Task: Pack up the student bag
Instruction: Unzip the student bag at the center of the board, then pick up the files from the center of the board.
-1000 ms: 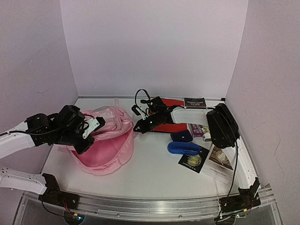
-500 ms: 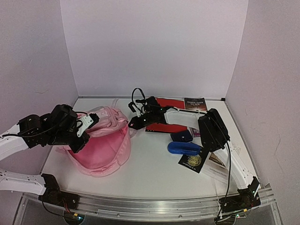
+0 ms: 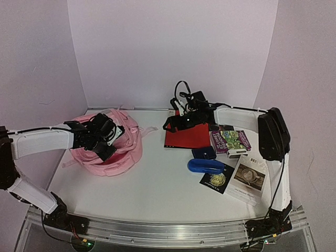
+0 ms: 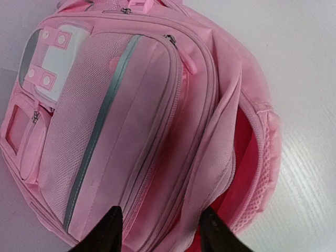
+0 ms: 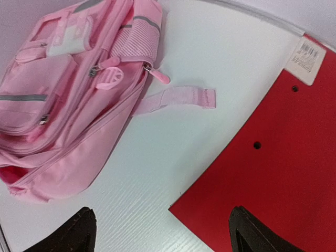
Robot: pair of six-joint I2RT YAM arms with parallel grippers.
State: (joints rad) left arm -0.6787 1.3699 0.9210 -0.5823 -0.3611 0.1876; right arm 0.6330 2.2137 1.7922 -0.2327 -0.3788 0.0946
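My left hand (image 4: 163,233) hangs just over the student bag (image 4: 131,131), its two fingers standing apart with nothing pinched between them; only pink fabric shows below the gap. The bag lies flat on the left side of the surface (image 3: 157,189), front pockets and white patches facing up. Its main compartment gapes along one edge, so the darker lining (image 4: 251,157) shows. I judge that is why I hover here: from this spot I could take the rim of that mouth and hold it wide while things go in. My right hand (image 5: 163,228) is over the middle of the surface, fingers spread wide and empty, above a corner of the red folder (image 5: 283,157). The folder lies flat and apart from the bag, with one loose strap (image 5: 176,98) of the bag stretched toward it. It is the thing nearest the bag and the broadest, so it seems the sensible one to pack first. Further to my right lie a blue case (image 3: 206,166), a small dark pouch (image 3: 203,153) and some books (image 3: 229,140), none inside as far as I can see. A thin folder flat on a smooth surface may be hard to get a finger under.
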